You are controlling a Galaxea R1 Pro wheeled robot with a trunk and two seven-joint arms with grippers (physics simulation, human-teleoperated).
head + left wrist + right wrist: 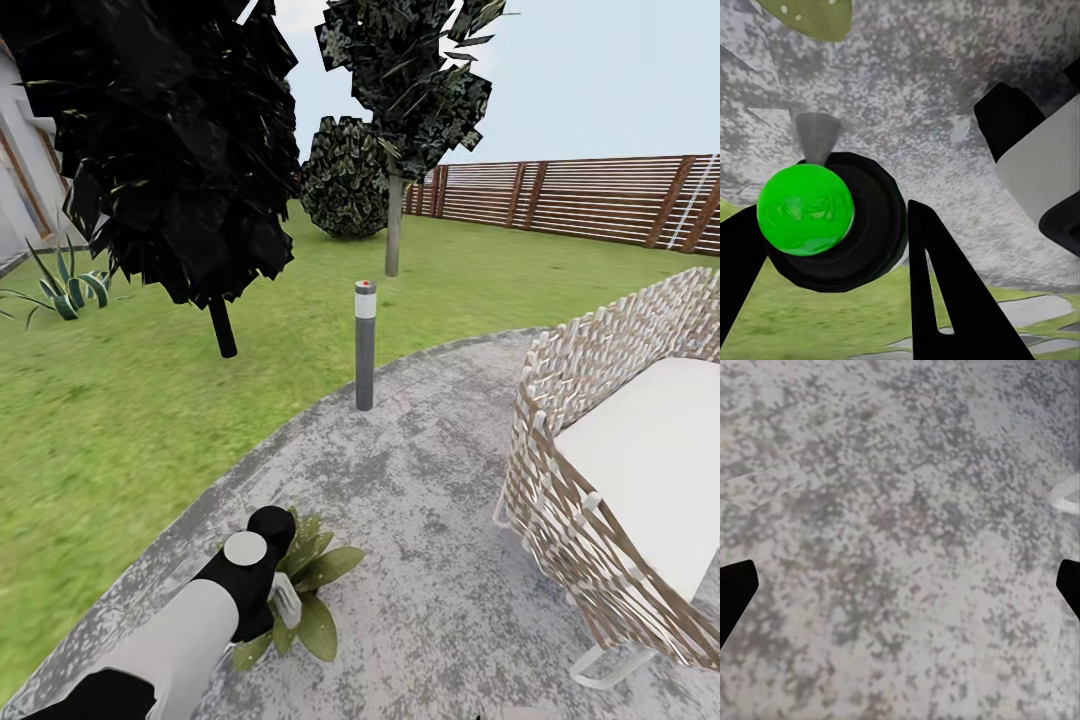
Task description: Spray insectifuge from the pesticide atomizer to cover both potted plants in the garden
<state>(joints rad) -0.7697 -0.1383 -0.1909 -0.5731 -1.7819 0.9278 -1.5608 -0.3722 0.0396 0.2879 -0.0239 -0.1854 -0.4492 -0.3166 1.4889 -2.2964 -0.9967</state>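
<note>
Atomizer (806, 210) sat clamped in my left gripper (832, 247), seen end-on — its axis ran along the fingers, aimed down at the plant (305, 590) just beyond, near the patio's (430, 480) lawn-side edge. Left arm reached forward and low. Right fingers (735, 592) were wide apart, empty.

even daylight | no cast shadows | renders coarse, pixelated
</note>
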